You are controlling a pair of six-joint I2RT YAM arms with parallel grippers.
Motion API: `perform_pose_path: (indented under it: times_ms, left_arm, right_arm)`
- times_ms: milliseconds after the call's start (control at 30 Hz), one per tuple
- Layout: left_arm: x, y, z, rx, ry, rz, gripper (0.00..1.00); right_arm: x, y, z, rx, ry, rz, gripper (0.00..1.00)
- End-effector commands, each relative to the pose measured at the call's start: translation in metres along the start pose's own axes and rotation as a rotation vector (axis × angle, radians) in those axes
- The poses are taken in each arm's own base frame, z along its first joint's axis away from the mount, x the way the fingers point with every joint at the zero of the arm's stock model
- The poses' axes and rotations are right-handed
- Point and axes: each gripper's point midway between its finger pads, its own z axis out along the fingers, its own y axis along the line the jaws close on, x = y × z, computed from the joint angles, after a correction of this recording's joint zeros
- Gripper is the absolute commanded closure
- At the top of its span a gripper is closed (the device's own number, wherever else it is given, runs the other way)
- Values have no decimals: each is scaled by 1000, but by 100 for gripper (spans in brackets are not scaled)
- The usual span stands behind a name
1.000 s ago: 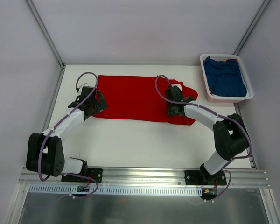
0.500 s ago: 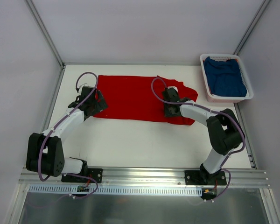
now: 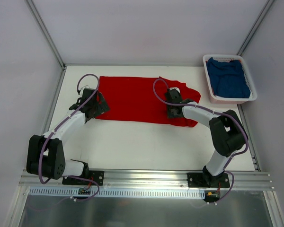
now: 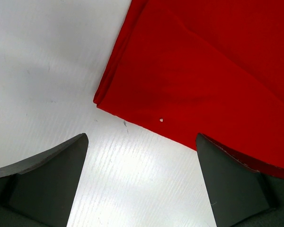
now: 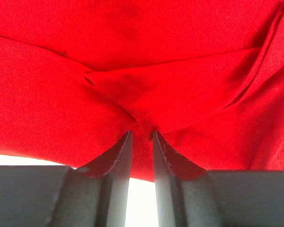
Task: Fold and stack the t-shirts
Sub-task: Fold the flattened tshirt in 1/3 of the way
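The red t-shirt lies spread across the back of the table, partly folded lengthwise. My right gripper sits on its right part and is still closing on the red cloth, with folds bunched just ahead of the fingertips. My left gripper hovers at the shirt's near left corner, jaws wide open and empty, with bare table between them. The blue t-shirt lies crumpled in the white basket at the back right.
Grey enclosure walls and metal posts border the table at the left, back and right. The arm bases stand on a rail at the near edge. Bare white tabletop lies between the shirt and the rail.
My right gripper has shifted slightly left along the red shirt, its elbow folding inward. The left arm has not moved.
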Motion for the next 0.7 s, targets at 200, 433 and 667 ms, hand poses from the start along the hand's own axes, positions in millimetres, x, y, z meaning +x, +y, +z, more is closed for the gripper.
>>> perform_pose_path:
  times_ms: [200,433,667]
  left_arm:
    - [-5,-4,-11,28,-33,-7,1]
    - [-5,-4,-12,31,-35,-8,1]
    - [-6,-5,-13,36,-38,-11,1]
  right_arm:
    - [-13,6,-2,-23,-38,1,88]
    - [-13,4,-5,-16,-47,1,100]
    - [-36,-1,-27,-8,-103,-7,100]
